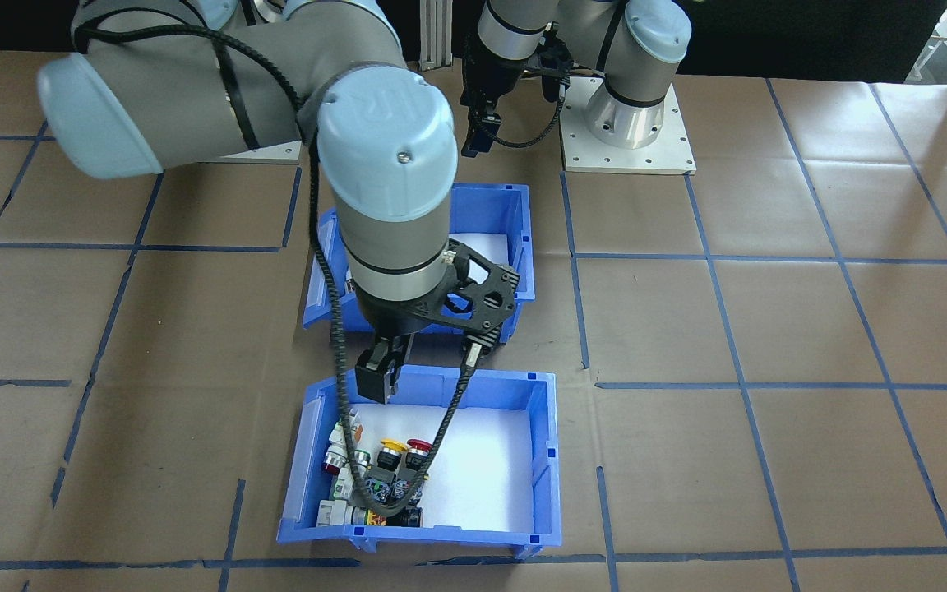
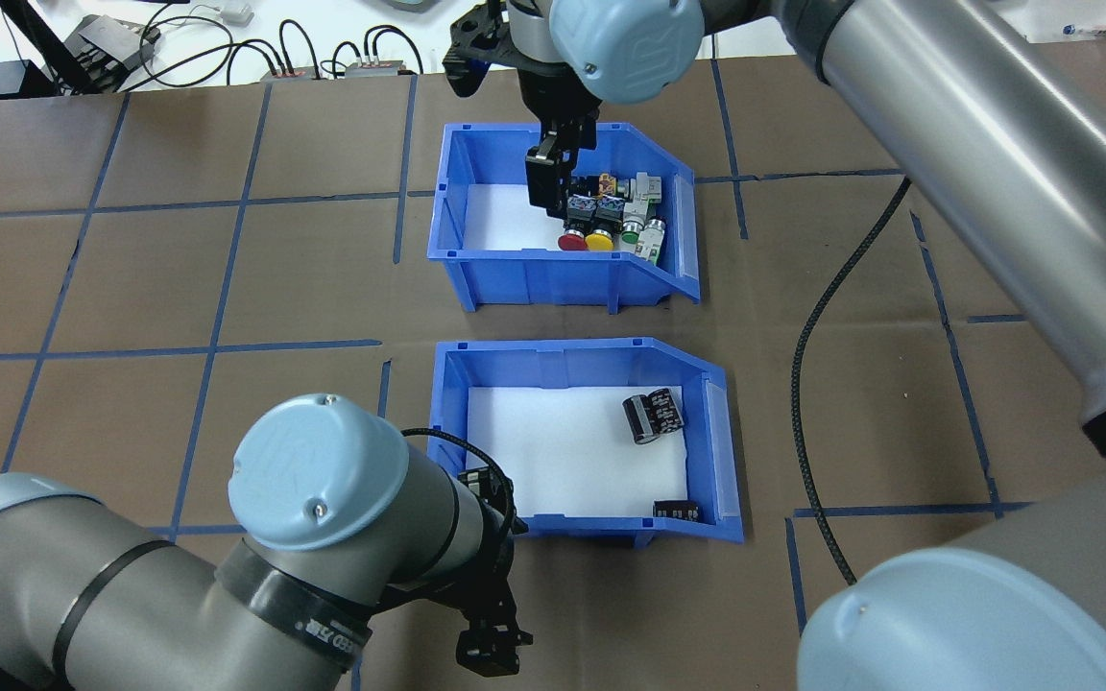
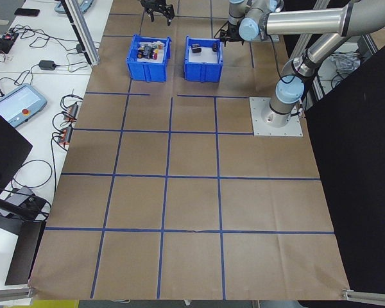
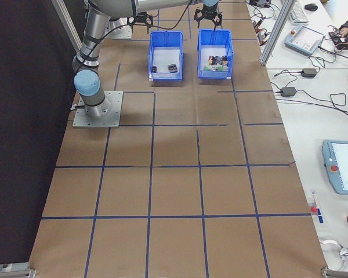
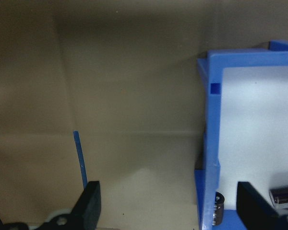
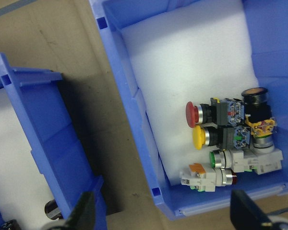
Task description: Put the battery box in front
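At 6 o'clock from centre in the overhead view: battery box (image 2: 601,525), flat on the tabletop (image 2: 131,278), sloped front toward 3 o'clock. Dark cells (image 2: 652,415) lying on the white foam at the 3 o'clock side of the floor. Directly at 12 o'clock from it, apart by a strip of bare tabletop: switch bin (image 2: 534,274), push-buttons bunched at its 3 o'clock side.

Left end effector (image 5: 170,203): released, fingers spread wide. Seen from the wrist camera with one blue wall of the battery box lying between the fingers, one finger outside over brown paper, the other over the foam. Height above the rim hard to judge; probably no longer touching.

Right end effector (image 6: 163,213): also released, fingers wide, poised over a wall of the switch bin; nothing gripped.

Step judged: battery box already set down and released, arms withdrawing.

Next move calls for: drawing both arms clear, fingers still open; mind the neighbouring bin.
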### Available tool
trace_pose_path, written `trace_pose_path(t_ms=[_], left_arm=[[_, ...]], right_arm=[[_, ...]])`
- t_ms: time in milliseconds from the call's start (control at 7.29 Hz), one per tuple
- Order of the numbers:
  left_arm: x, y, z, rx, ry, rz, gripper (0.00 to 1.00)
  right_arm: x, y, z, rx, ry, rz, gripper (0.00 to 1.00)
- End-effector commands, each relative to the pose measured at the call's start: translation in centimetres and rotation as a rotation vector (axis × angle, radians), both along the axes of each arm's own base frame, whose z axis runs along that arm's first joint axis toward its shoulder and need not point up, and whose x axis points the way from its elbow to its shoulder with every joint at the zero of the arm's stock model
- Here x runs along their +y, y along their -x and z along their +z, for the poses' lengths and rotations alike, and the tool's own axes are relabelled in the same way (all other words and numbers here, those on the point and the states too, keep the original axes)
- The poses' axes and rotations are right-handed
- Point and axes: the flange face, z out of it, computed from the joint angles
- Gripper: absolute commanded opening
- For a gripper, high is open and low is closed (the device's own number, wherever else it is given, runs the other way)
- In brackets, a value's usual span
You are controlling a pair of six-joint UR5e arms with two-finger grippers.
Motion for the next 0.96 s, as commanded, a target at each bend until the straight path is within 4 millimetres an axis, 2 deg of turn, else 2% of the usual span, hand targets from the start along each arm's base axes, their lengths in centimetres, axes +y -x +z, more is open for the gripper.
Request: trace_pose_path(t_ms=[0,137,274,411,548,685,823], left_arm=[[0.1,0.6,-2.7,0.015,0.030,0.036,0.96],[-1.1,1.2,-3.4,0.028,0.071,0.031,0.96],[-1.7,1.5,-3.5,0.039,0.105,0.031,0.96],[-2.0,1.3,-3.3,0.019,0.132,0.024,0.96],[-2.2,1.3,-3.3,0.012,0.145,0.009,0.96],[-2.4,1.3,-4.0,0.004,0.130,0.006,0.96],[-2.9,1.7,-5.2,0.000,0.118,0.008,0.92]], right_arm=[[0.7,-2.7,-3.6,0.047,-0.003,0.125,1.00],[-0.7,-3.5,-4.1,0.016,0.088,0.161,1.00],[-0.6,-4.7,-5.6,0.012,0.086,0.168,0.98],[0.7,-6.9,-7.5,0.025,0.073,0.209,0.98],[1.0,-7.3,-8.3,0.030,0.060,0.219,0.99],[1.5,-7.0,-10.0,0.039,0.027,0.222,1.00],[2.3,-6.1,-11.5,0.052,0.002,0.219,1.00]])
